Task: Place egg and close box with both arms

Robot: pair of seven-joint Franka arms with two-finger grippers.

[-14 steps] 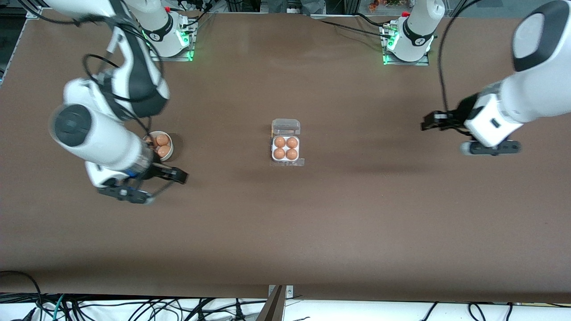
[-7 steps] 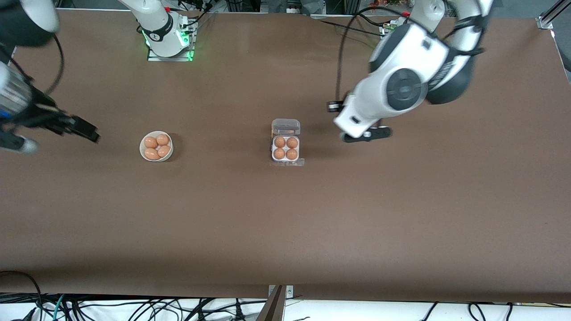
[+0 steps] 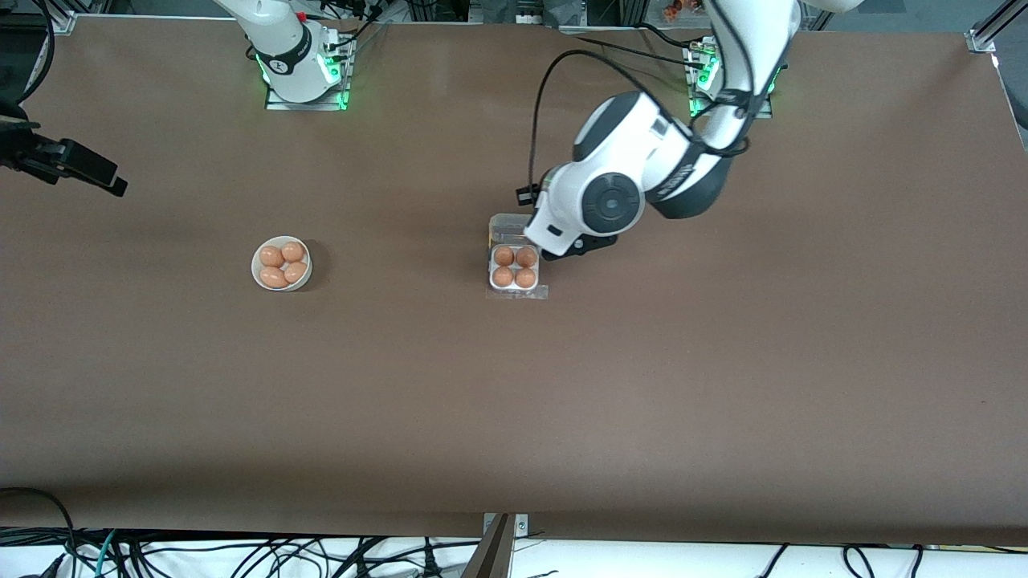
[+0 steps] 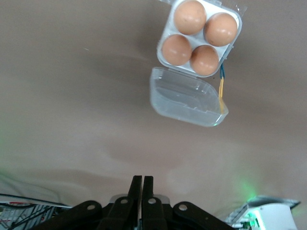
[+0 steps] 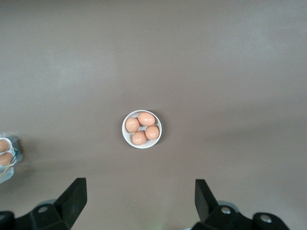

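Note:
The box (image 3: 491,277) lies mid-table with its clear lid (image 3: 507,228) folded open, on the side farther from the front camera. Every cell holds an orange-brown egg (image 3: 503,256), and none stands out as the task's egg. My left gripper (image 3: 526,193) is shut and empty, in the air just past the lid's free edge. The left wrist view shows the tray (image 4: 165,45), its eggs (image 4: 190,17), the lid (image 4: 187,98) and my shut gripper (image 4: 143,179). My right gripper (image 3: 96,172) is open and empty, high over the right arm's end of the table (image 5: 140,191).
A round white bowl (image 3: 256,271) with several brown eggs stands toward the right arm's end of the table; it also shows in the right wrist view (image 5: 125,136). The left arm's wrist (image 3: 626,168) hangs over the table beside the box.
The left arm has swung in from its own end of the table to the box's lid. The right arm has drawn away from the bowl toward its end of the table.

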